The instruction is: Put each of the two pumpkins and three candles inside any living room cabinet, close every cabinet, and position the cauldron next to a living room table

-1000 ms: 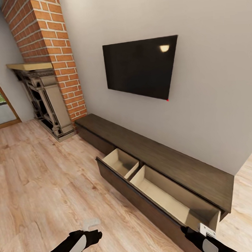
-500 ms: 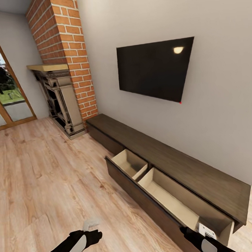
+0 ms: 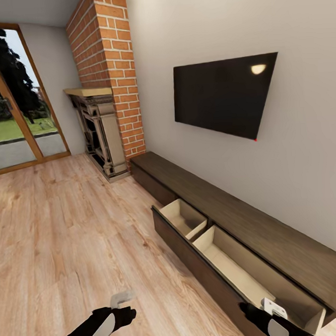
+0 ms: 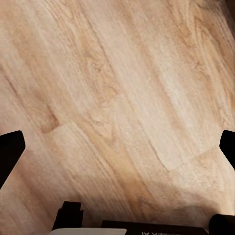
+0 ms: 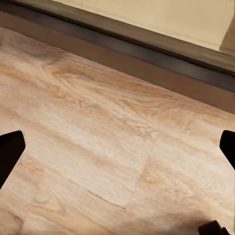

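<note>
Cabinet (image 3: 251,232) drawer juts over bare plank floor (image 3: 67,234); both grippers' fingers spread wide, holding nothing.

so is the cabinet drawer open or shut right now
Open. The cabinet has a long drawer pulled out over the floor, its pale wood compartments exposed and looking empty. The section nearer the fireplace looks shut.

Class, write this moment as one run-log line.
cabinet: long drawer pulled open, both compartments look empty | left end effector: open, above floor | right end effector: open, by drawer front
</note>
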{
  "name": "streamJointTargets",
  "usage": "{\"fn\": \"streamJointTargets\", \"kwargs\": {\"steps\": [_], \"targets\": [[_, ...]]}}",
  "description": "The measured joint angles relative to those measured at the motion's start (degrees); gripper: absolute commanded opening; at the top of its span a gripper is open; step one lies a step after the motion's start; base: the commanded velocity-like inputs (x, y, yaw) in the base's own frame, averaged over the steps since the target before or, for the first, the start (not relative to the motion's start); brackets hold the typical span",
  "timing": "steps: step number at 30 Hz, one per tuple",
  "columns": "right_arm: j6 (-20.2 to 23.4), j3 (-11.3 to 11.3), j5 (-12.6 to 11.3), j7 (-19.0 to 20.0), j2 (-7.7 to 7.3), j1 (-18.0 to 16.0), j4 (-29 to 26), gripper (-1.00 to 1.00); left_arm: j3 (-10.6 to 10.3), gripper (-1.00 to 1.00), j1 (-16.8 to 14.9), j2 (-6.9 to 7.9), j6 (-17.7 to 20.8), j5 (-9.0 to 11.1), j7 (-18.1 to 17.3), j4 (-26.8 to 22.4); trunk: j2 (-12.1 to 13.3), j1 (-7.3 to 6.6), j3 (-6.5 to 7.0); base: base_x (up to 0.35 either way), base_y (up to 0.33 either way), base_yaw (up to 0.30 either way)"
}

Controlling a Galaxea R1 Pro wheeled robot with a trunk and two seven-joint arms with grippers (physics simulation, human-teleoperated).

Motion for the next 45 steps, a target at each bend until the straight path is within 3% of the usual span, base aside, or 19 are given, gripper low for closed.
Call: {"fn": "streamJointTargets", "kwargs": {"steps": [7,45], "targets": [[0.00,0.97,-0.04,0.00,0.56,0.00,0.00,1.00,0.03,1.00,-0.03,0.00,0.00,0.02,0.00,0.00,0.00,0.00,0.46,-0.001,-0.004,0.213],[0.00,1.02,-0.04,0.00,0.68,0.00,0.00,1.00,0.09,1.00,-0.03,0.00,-1.06,0.09,0.00,0.00,0.00,0.00,2.98,0.000,0.000,0.213]]}}
